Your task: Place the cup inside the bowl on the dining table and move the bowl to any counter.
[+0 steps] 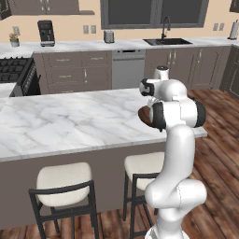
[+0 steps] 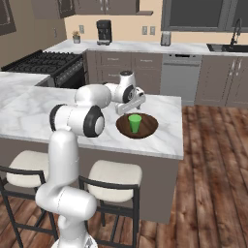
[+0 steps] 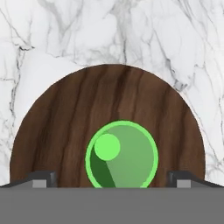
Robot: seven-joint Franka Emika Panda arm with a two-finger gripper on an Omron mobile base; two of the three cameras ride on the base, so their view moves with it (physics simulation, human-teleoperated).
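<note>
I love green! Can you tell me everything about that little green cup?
The cup is a small, bright green tumbler with no handle, plain and smooth like plastic. It stands upright and empty, with its mouth up, inside the brown bowl on the marble table. Its bottom rests on the bowl's floor. The open claw is above it, one tip on each side, not touching.

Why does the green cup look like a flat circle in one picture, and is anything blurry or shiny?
In the hand view the camera looks straight down into the cup, so you see its round rim, with grey marble veins on the dining table beside the bowl; in the right base view the cup stands upright and sharp; in the left base view nothing glares, edges slightly soft.
</note>
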